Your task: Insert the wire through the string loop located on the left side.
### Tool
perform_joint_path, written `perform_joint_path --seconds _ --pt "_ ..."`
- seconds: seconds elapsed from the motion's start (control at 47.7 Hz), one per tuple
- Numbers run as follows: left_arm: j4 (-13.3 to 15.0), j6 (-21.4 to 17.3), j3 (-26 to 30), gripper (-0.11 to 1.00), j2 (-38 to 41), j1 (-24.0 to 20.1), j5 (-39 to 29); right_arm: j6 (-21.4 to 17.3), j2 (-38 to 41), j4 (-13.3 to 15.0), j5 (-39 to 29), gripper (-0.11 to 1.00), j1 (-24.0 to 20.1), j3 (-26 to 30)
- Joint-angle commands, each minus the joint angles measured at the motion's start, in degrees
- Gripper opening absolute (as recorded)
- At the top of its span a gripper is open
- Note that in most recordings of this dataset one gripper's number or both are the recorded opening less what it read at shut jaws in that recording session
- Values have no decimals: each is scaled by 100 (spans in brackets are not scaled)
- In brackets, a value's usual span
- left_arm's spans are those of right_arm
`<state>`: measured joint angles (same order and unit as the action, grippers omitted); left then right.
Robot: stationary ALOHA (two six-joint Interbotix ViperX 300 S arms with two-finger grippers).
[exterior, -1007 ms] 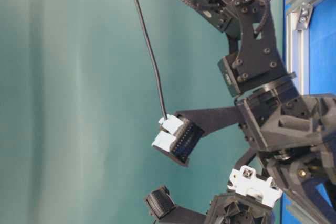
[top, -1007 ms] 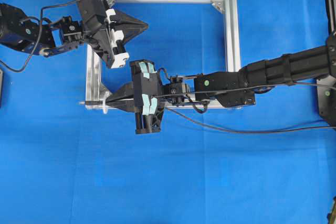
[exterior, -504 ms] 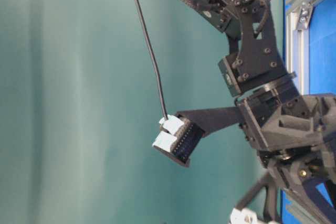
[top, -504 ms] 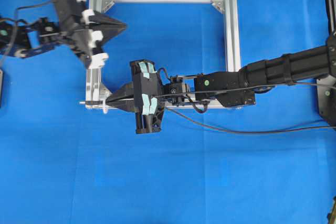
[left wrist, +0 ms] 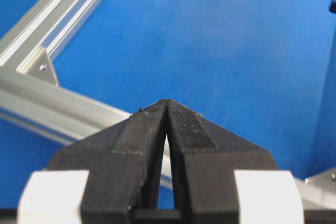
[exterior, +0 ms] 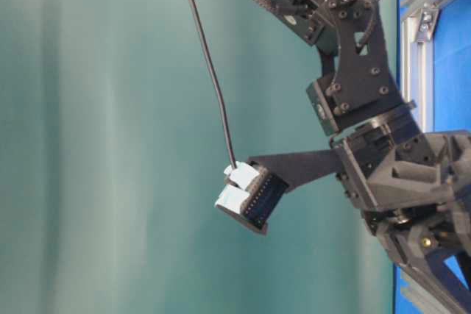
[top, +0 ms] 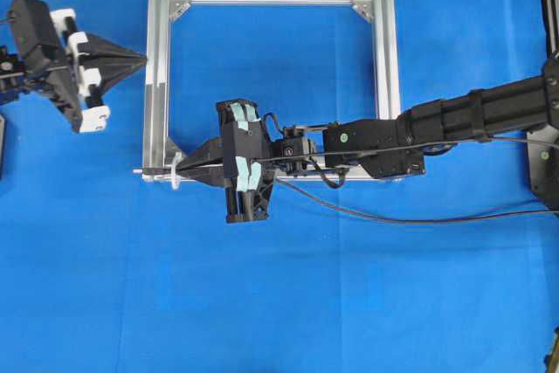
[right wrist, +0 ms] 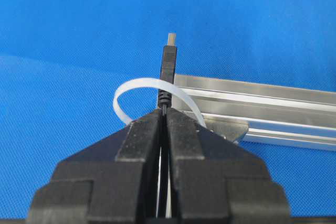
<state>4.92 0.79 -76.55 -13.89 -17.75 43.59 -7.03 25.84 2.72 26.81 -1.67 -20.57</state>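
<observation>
The wire's black plug [right wrist: 168, 61] with its silvery tip sticks forward out of my right gripper [right wrist: 164, 113], which is shut on the wire just behind the plug. The whitish string loop [right wrist: 131, 90] arches around the plug's base. From overhead, the plug tip [top: 140, 170] lies left of the string loop [top: 176, 174] at the frame's lower left corner, with the right gripper [top: 188, 168] just right of it. My left gripper [top: 142, 58] is shut and holds nothing, pointing at the frame's left bar from outside. Its black fingers [left wrist: 184, 124] meet at the tips.
The silver aluminium frame [top: 384, 58] lies flat on the blue mat, and its bars show under both wrists [left wrist: 52, 98] [right wrist: 273, 108]. The wire trails right [top: 393, 216] off the mat's edge. The right arm [exterior: 360, 86] fills the table-level view.
My left gripper has moved left, off the frame's upper left corner to outside its left bar, and has left the table-level view. The right gripper and wire have not moved.
</observation>
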Motion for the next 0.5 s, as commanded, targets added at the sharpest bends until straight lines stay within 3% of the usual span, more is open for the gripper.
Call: perform_joint_path --seconds 0.0,0.21,0.483 --pt "-18 9 -79 0 -220 -18 0 -9 -114 0 18 0 9 123" --pt "-18 9 -18 0 -202 158 -176 -9 -114 0 18 0 18 114" --pt "-105 -9 -141 0 -404 1178 -176 -9 -114 0 18 0 18 123"
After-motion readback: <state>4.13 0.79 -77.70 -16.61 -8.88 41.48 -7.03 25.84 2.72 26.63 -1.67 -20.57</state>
